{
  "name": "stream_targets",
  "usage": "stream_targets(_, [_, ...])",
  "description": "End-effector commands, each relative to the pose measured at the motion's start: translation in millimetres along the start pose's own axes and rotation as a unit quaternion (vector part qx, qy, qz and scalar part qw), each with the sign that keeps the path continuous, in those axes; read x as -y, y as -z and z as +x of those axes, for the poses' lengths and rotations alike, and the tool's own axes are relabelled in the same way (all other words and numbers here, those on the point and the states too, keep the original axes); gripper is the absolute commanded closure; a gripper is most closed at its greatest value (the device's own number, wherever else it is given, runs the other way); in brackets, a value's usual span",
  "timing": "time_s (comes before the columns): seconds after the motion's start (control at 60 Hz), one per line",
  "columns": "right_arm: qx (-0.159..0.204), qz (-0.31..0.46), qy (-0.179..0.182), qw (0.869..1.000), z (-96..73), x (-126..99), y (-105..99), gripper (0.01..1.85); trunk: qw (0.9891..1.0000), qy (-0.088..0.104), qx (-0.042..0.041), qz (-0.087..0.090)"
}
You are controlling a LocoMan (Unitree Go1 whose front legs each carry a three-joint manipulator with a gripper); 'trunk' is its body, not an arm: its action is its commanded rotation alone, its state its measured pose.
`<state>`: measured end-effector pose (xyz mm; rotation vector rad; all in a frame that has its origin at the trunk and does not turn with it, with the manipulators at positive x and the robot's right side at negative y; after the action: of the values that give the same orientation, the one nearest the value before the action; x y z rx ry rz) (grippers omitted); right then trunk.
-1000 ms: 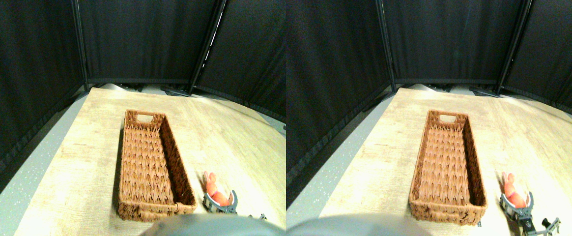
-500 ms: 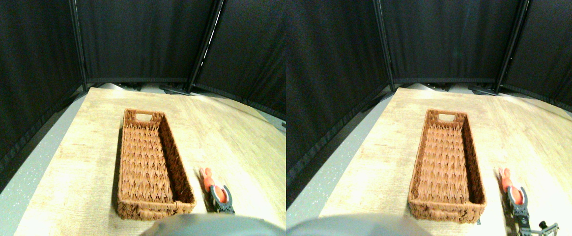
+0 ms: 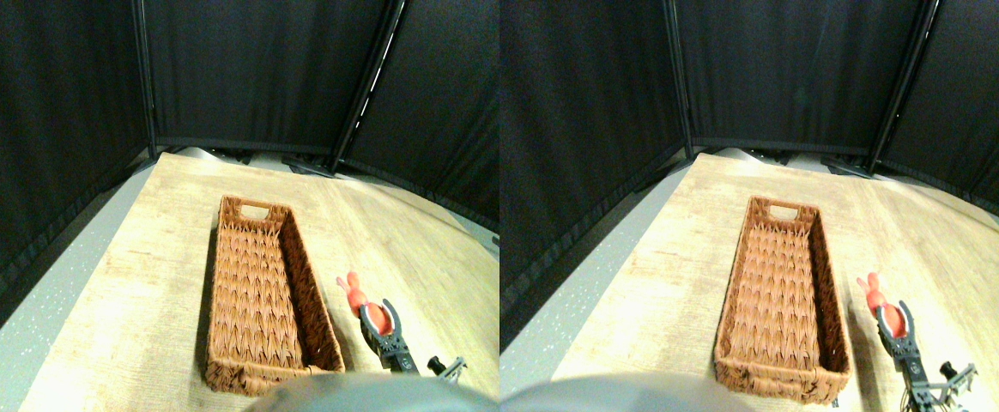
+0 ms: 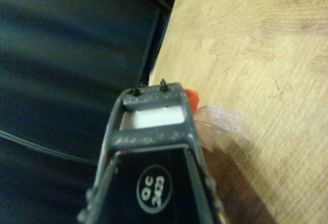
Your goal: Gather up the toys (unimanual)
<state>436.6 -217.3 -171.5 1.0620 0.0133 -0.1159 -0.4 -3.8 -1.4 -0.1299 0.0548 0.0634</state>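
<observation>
Reaching in beside the wicker basket [image 3: 263,296], the right gripper [image 3: 377,319] angles up and forward, jaws clamped around the orange-red plush toy [image 3: 354,294], ears poking out toward the basket's far end, just right of its near corner.

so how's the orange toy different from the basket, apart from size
The orange toy is soft and bright orange-red; the basket is brown wicker. The toy sits in the right gripper, while the basket rests on the wooden table with nothing in it. Both sit side by side over the table.
</observation>
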Motion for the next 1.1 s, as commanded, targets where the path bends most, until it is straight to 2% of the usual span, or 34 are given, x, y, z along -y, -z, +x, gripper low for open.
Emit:
stream_targets(0.017, [0.012,0.004,-0.017,1.000,2.3,-17,-2,1.80,0.9997,-0.010,0.0044,-0.023])
stream_targets(0.183, [-0.002,-0.054,-0.035,0.998,9.7,-42,3,1.80,0.9989,-0.021,0.0084,-0.040])
stream_targets(0.267, [0.002,-0.051,-0.035,0.998,12.1,-53,5,1.80,0.9985,-0.026,0.0105,-0.047])
stream_targets(0.367, [-0.008,-0.035,-0.053,0.998,15.9,-66,10,1.80,0.9977,-0.035,0.0132,-0.057])
stream_targets(0.567, [-0.046,-0.015,-0.040,0.998,20.1,-90,25,1.80,0.9958,-0.050,0.0149,-0.075])
stream_targets(0.733, [-0.088,-0.008,-0.054,0.995,24.3,-108,50,1.80,0.9941,-0.061,0.0158,-0.088])
stream_targets(0.783, [-0.091,-0.004,-0.056,0.994,24.1,-111,55,1.80,0.9935,-0.065,0.0175,-0.092])
stream_targets(0.817, [-0.106,-0.009,-0.069,0.992,25.4,-112,62,1.80,0.9931,-0.067,0.0164,-0.095])
stream_targets(0.917, [-0.123,0.006,-0.061,0.990,28.9,-111,76,1.80,0.9918,-0.075,0.0150,-0.102])
stream_targets(1.017, [-0.135,0.020,-0.051,0.989,32.5,-108,85,1.80,0.9911,-0.079,0.0127,-0.106])
stream_targets(1.1, [-0.136,0.015,-0.051,0.989,35.7,-106,90,1.80,0.9910,-0.080,0.0112,-0.107])
